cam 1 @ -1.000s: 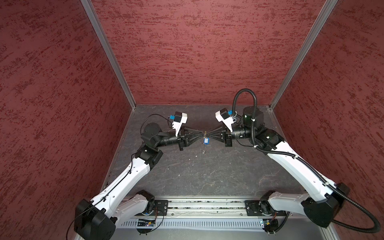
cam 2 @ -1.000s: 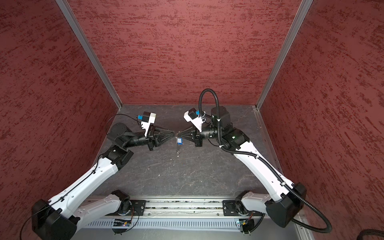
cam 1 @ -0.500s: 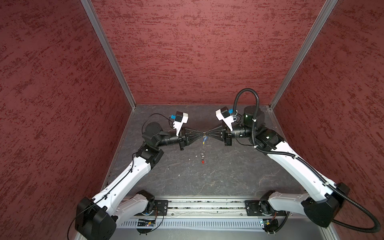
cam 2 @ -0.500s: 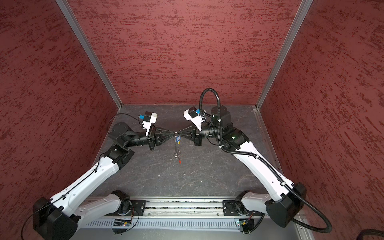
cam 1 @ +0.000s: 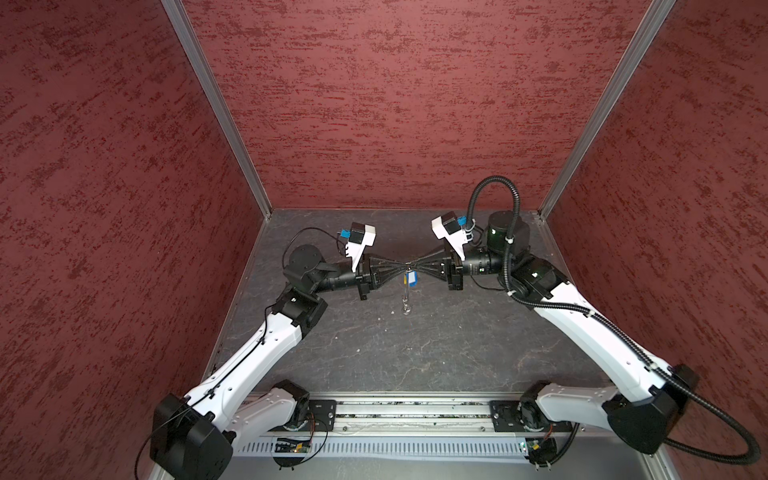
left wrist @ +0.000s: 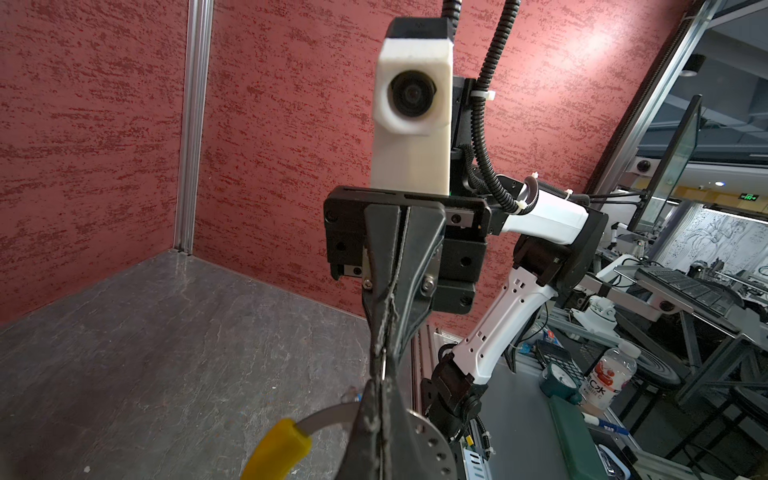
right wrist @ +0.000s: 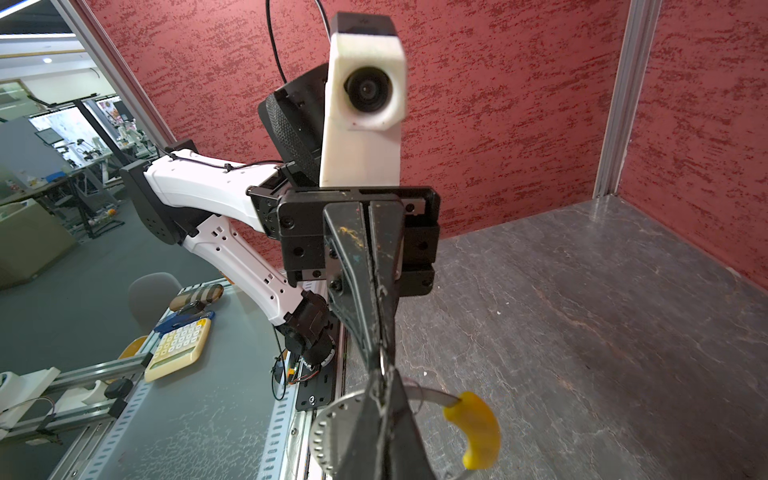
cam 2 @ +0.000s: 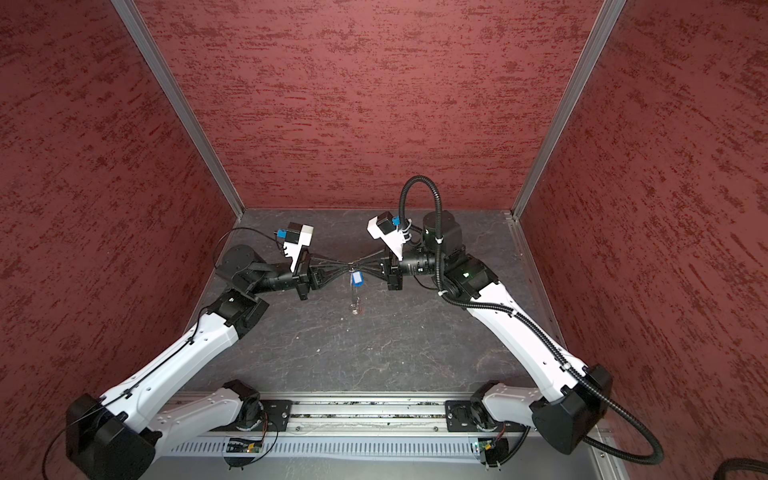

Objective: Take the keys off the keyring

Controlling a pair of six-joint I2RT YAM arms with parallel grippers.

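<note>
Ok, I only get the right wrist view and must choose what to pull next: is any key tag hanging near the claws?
Observer: Yes. In both top views a blue tag hangs just under where the left claw and right claw meet tip to tip.
Operator: Is my claw on the ring?
Observer: The left wrist view shows it shut on the ring's thin wire.
Operator: How does the ring hang?
Observer: Edge-on in a top view, reaching down past the tag; contact with the table I cannot tell.
</note>
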